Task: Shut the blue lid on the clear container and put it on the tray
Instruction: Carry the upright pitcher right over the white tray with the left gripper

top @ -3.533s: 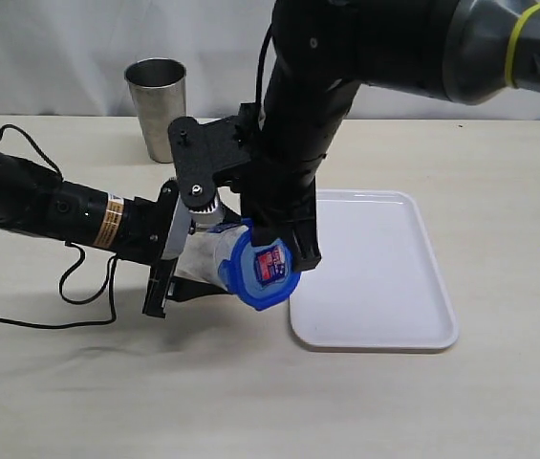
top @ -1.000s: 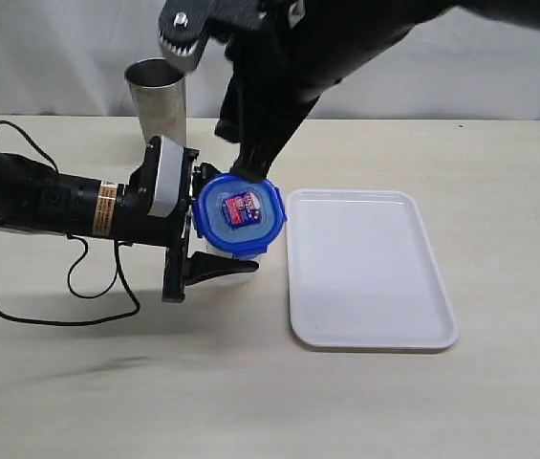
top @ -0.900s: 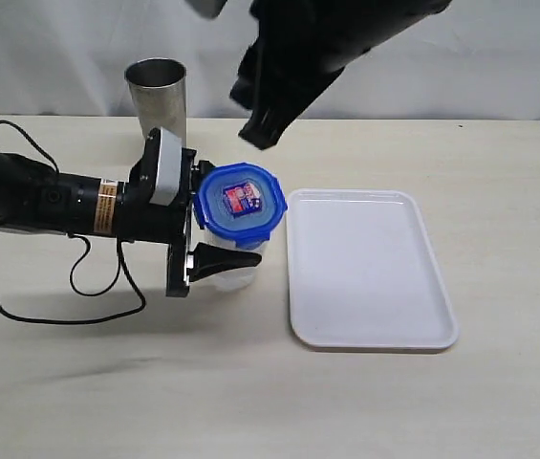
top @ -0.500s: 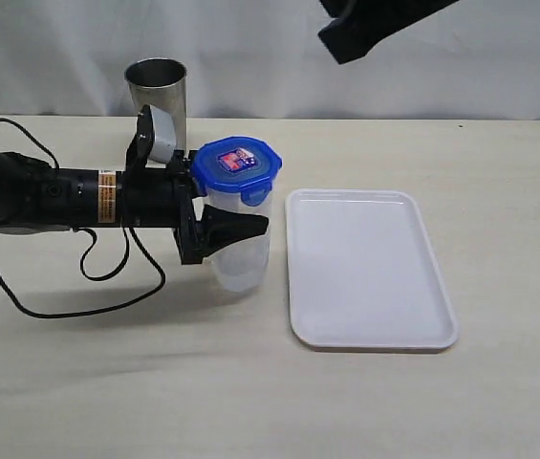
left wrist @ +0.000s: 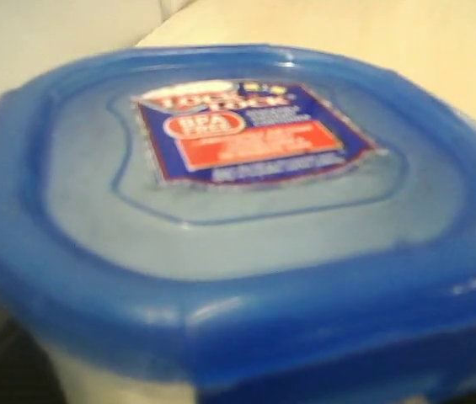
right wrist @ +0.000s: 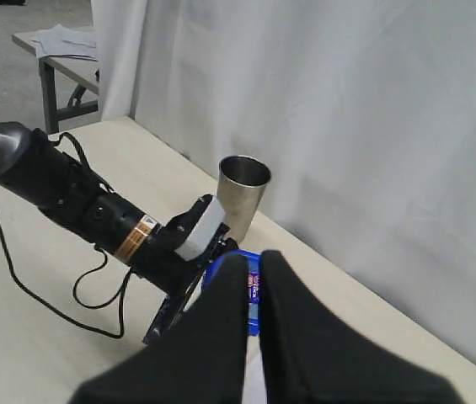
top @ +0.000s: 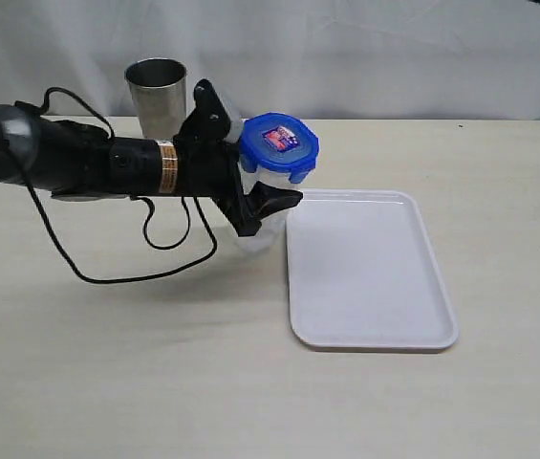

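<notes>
The blue lid [top: 279, 145] sits closed on top of the clear container [top: 262, 212], its red-and-white sticker facing up. My left gripper [top: 262, 203] has its jaws apart around the clear container's body and holds it nearly upright above the table, just off the far left corner of the white tray [top: 370, 287]. The left wrist view is filled by the blue lid [left wrist: 238, 219] from close up. My right gripper [right wrist: 254, 263] is shut and empty, high above the scene, and the blue lid [right wrist: 216, 266] shows partly behind its fingers.
A grey steel cup [top: 156, 96] stands at the back left, behind the left arm [top: 88, 164]. The arm's black cable [top: 145, 258] loops over the table. The steel cup [right wrist: 243, 189] also shows in the right wrist view, against a white curtain.
The left gripper has carried the lidded container right and back, towards the tray's corner. The right arm has risen out of the exterior view, and its jaws have shut.
</notes>
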Robot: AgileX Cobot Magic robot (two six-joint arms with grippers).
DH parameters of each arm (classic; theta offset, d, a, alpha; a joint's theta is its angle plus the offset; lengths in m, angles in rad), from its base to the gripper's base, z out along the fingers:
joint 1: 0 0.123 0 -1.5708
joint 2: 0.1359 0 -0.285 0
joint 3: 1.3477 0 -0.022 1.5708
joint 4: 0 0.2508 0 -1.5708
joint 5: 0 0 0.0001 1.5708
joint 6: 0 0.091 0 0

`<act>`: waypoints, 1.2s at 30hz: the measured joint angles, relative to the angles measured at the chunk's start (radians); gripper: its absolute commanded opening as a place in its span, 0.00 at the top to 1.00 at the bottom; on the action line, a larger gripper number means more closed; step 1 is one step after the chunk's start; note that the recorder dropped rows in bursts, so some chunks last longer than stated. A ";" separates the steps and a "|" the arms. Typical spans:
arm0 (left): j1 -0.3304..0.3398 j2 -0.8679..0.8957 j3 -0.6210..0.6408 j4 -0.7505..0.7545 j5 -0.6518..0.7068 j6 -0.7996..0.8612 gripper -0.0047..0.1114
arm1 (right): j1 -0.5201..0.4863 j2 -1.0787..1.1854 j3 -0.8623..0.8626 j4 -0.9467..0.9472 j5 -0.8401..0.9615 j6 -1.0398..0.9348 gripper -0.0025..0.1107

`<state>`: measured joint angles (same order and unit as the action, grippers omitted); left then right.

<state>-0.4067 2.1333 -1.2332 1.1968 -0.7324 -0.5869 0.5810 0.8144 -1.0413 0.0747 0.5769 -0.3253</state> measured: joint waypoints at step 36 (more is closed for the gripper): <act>-0.341 0.000 -0.179 -0.005 0.862 1.379 0.96 | -0.001 -0.319 0.180 0.009 -0.104 0.031 0.94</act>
<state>-0.7481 2.1333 -1.4117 1.1913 0.1294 0.7926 0.5798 0.4953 -0.8609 0.0841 0.4726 -0.2945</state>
